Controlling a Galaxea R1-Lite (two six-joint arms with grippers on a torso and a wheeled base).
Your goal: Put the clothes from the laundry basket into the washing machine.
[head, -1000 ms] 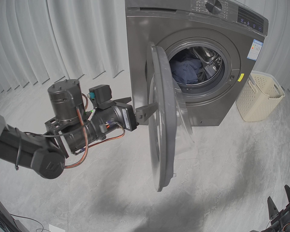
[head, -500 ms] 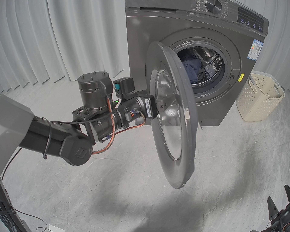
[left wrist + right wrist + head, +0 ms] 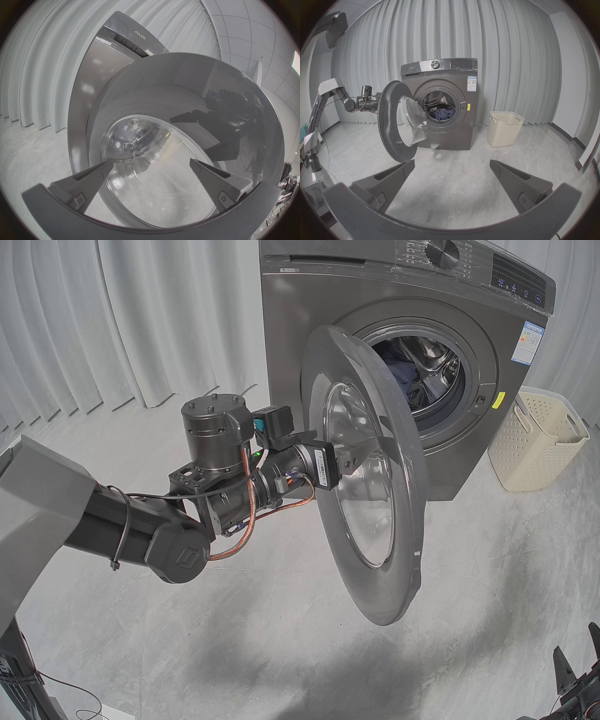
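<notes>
I see a gunmetal-grey washing machine (image 3: 294, 334), its door (image 3: 375, 590) the same grey around clear glass. The clothes (image 3: 403, 376) inside look dark blue, perhaps with some black among them. The laundry basket (image 3: 531, 446) is cream, dotted all over with small holes. The floor (image 3: 250, 646) is pale grey and marbled.

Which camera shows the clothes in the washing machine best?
The right wrist view: clothes lie unobstructed in the open drum. In the head view the door covers part of them; the left wrist view faces the door.
</notes>
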